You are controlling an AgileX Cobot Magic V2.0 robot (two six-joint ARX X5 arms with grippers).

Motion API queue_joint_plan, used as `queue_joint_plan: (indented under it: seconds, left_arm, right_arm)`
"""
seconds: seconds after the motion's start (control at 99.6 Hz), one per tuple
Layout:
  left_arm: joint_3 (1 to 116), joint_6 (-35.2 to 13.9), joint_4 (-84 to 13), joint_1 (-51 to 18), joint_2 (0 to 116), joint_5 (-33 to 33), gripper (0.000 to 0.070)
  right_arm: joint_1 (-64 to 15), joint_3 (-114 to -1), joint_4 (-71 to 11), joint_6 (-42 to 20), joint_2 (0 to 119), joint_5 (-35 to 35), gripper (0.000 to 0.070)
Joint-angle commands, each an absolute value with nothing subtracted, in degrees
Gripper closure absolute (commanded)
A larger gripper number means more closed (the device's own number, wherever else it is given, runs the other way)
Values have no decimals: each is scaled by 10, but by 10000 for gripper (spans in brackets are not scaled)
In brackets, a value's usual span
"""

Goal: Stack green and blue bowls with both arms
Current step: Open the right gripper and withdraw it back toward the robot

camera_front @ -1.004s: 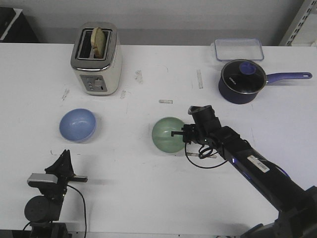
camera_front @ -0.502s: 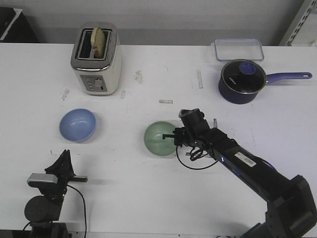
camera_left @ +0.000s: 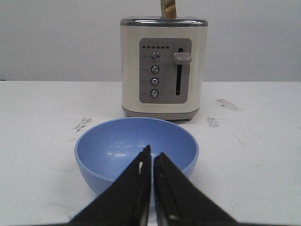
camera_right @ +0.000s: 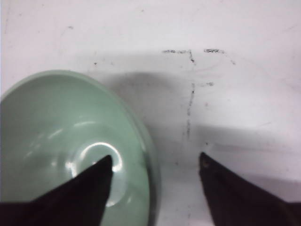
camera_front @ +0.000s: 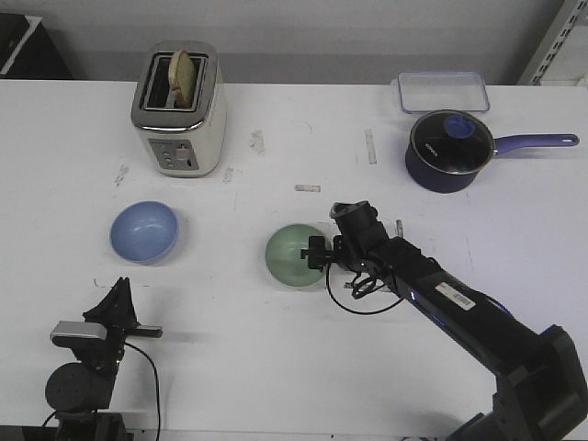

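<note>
The pale green bowl (camera_front: 292, 255) sits upright on the white table just left of centre. My right gripper (camera_front: 318, 253) is at its right rim and is open. In the right wrist view the bowl (camera_right: 56, 132) has its rim between the jaws of the gripper (camera_right: 155, 160), one finger over the inside and the other over bare table. The blue bowl (camera_front: 144, 231) stands at the left. My left gripper (camera_front: 119, 294) is low at the front left, short of that bowl. In the left wrist view the gripper (camera_left: 152, 154) is shut and empty, pointing at the blue bowl (camera_left: 117, 146).
A cream toaster (camera_front: 179, 110) holding a slice of bread stands at the back left, seen again as the toaster (camera_left: 163, 66) behind the blue bowl. A navy saucepan with a glass lid (camera_front: 450, 152) and a clear plastic box (camera_front: 443, 90) are at the back right.
My right arm has reached to the left, and the green bowl has shifted a little left with it. The left arm and the blue bowl have not moved.
</note>
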State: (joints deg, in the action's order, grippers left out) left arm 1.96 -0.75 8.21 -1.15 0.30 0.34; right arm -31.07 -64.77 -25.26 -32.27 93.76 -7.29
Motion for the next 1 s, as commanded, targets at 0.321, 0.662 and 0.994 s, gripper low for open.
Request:
queue_joint_plan:
  seconds: [0.321, 0.662, 0.994]
  left_arm:
    - [7, -4, 91, -10, 2, 5, 698]
    - [7, -4, 91, -10, 2, 5, 698]
    - [7, -4, 91, -10, 2, 5, 698]
  right_arm:
    - [-284, -644, -232, -90, 824, -73, 231]
    - [-220, -537, -90, -20, 707, -72, 699]
    - [-135, -397, 50, -35, 587, -72, 699]
